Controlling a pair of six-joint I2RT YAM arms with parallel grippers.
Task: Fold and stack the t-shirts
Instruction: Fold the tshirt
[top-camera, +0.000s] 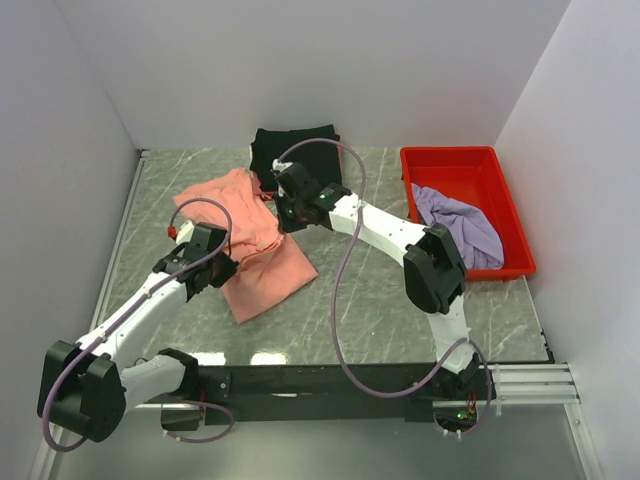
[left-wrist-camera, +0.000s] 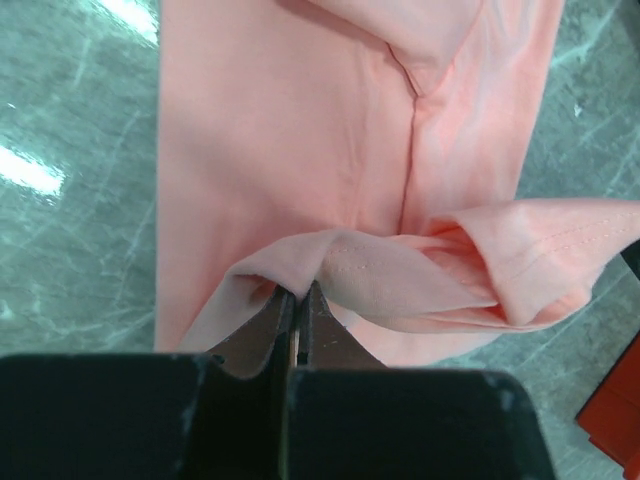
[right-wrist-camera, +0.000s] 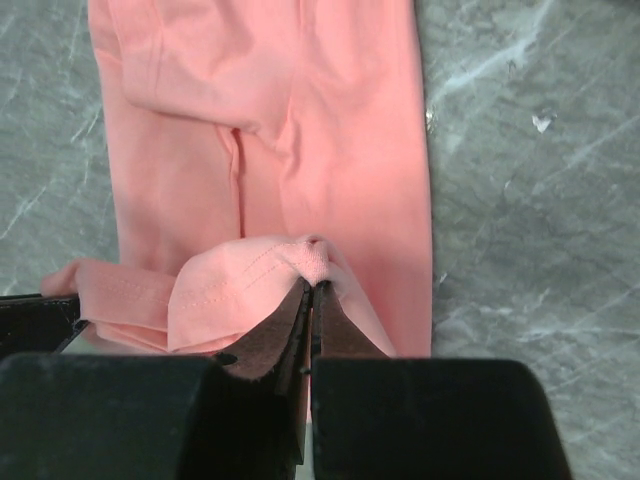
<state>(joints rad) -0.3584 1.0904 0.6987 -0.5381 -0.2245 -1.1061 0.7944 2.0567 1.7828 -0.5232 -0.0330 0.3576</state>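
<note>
Top external view has the pink shirt (top-camera: 265, 270) lying on the bench (top-camera: 400, 290) left of centre, just nearer than the folded black shirt (top-camera: 295, 150). Both the left end effector (left-wrist-camera: 297, 300) and the right end effector (right-wrist-camera: 311, 290) are pinching a raised hem of it. I'd judge the fold goes best if both pinches travel together and level, so the edge lands square and the lower layer doesn't drag.

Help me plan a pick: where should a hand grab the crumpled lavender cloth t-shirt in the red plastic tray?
Pinch a raised fold near the middle of the crumpled lavender cloth t-shirt, coming straight down from above: it lies bunched in the red plastic tray, whose walls likely block a sideways approach.
</note>
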